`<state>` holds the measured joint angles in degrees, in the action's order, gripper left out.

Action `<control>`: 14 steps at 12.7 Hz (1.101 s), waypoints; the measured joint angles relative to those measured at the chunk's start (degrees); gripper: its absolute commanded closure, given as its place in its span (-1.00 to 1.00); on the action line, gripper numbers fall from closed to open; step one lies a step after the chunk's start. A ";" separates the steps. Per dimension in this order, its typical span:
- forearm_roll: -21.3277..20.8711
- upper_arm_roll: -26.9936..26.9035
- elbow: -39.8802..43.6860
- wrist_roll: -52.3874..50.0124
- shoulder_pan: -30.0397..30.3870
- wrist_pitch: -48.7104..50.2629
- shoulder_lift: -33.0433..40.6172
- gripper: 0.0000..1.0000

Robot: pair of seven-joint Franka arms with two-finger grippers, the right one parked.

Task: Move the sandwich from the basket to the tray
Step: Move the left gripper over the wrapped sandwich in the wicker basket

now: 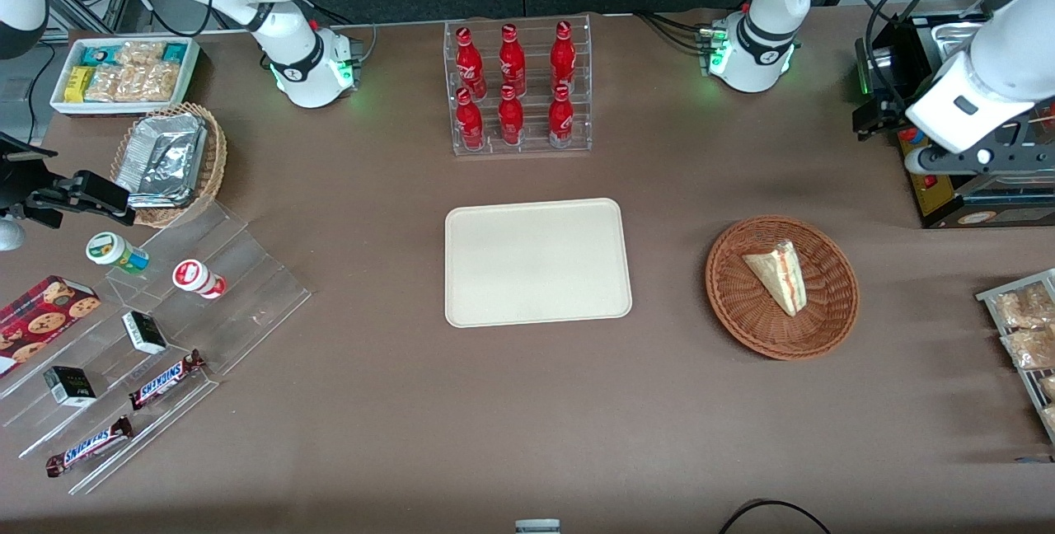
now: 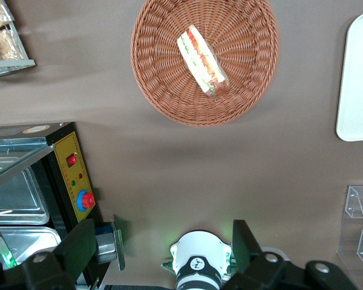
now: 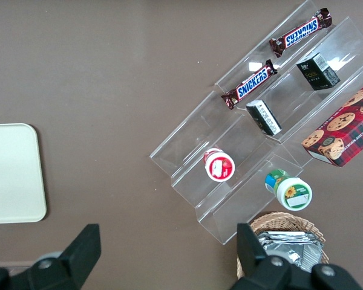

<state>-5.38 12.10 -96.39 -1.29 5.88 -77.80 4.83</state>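
Hand [image 2: 163, 251] open, raised above bare table, well apart from sandwich [image 1: 778, 274] lying in basket [image 1: 729, 295]

Triangular sandwich [image 1: 779, 274] lies in the round wicker basket [image 1: 831, 316], at three o'clock from the empty cream tray [image 1: 537, 262]; the gripper [image 2: 163, 248] hangs open, well apart from the basket.
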 measured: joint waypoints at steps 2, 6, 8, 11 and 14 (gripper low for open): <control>0.08 0.00 -0.36 0.03 0.00 -0.69 -0.11 -1.00; 0.96 -0.80 -5.65 -0.59 0.02 -9.97 -2.34 -1.00; 3.46 -2.58 -10.24 -2.28 0.14 -17.84 -3.68 -1.00; 4.39 -2.98 -16.23 -6.78 0.29 -28.17 -4.79 -1.00; 4.47 -2.83 -22.77 -14.05 0.25 -39.06 -5.53 -1.00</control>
<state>-0.91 9.26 -119.16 -15.34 6.13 -116.86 -0.70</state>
